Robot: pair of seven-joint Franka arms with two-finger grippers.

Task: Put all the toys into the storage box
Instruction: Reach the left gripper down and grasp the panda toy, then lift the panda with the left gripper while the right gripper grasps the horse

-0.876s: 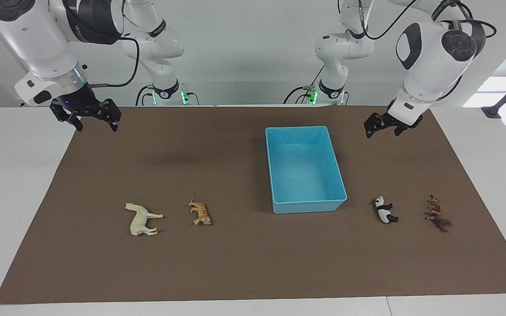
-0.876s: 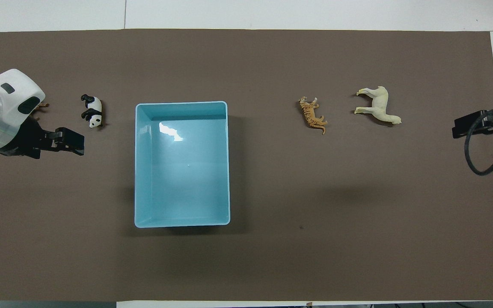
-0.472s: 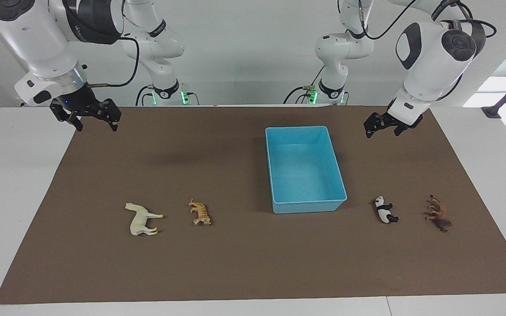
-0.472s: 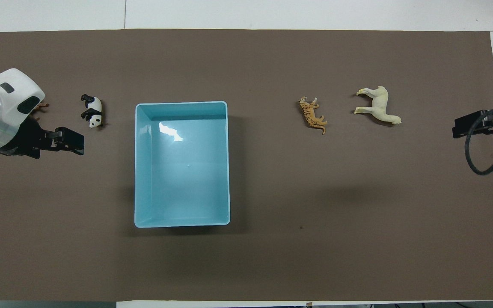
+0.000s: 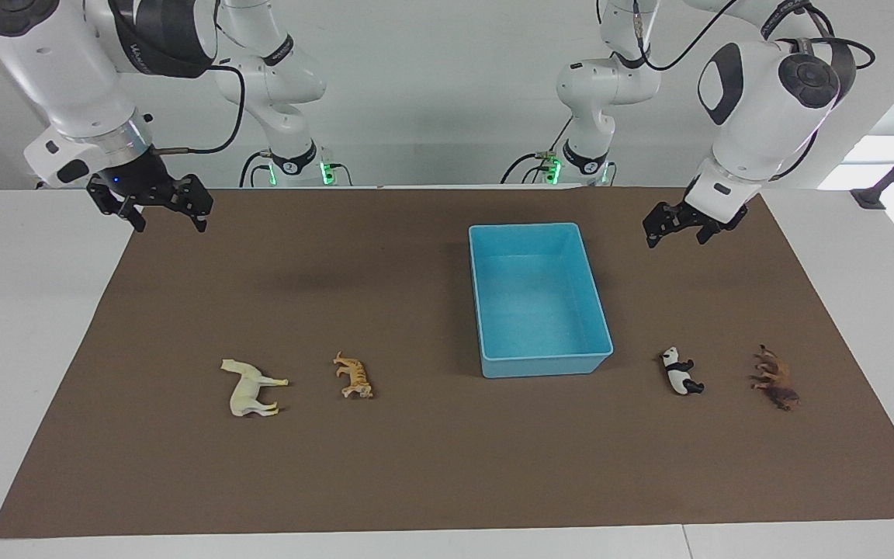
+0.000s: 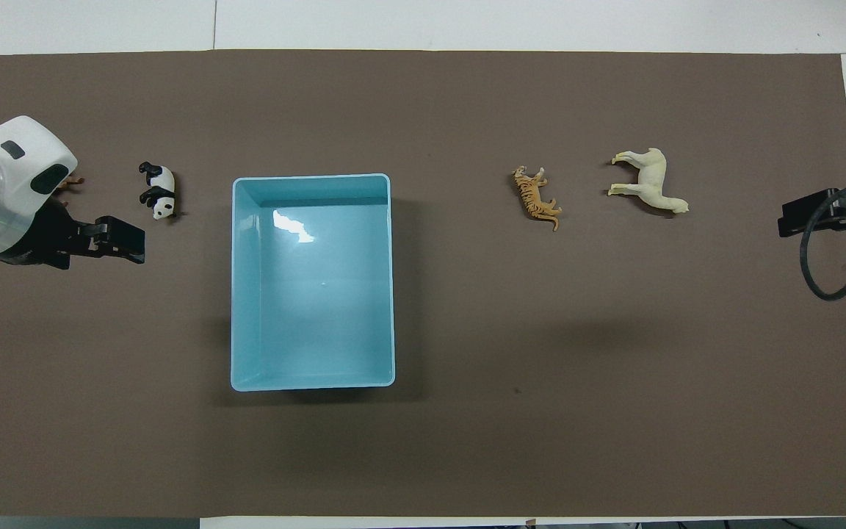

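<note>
Nothing is stored yet. On the brown mat (image 5: 431, 466) toward the right arm's end lie the horse (image 5: 249, 387) and tiger (image 5: 354, 376); the storage box (image 5: 486, 310) stands empty; panda (image 5: 680, 371) and lion (image 5: 777, 379) lie toward the left arm's end. Right gripper (image 5: 164, 210) and left gripper (image 5: 676, 227) hover spread, holding nothing.

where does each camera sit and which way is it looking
facing view: high across the table, looking at the robots; both arms show in part, left tool and right tool raised over the mat.
overhead view: high above the robots' end, looking steeply down; only the left wrist and both tool tips show.
shared: storage box, horse, tiger, panda, lion, half a turn apart.
</note>
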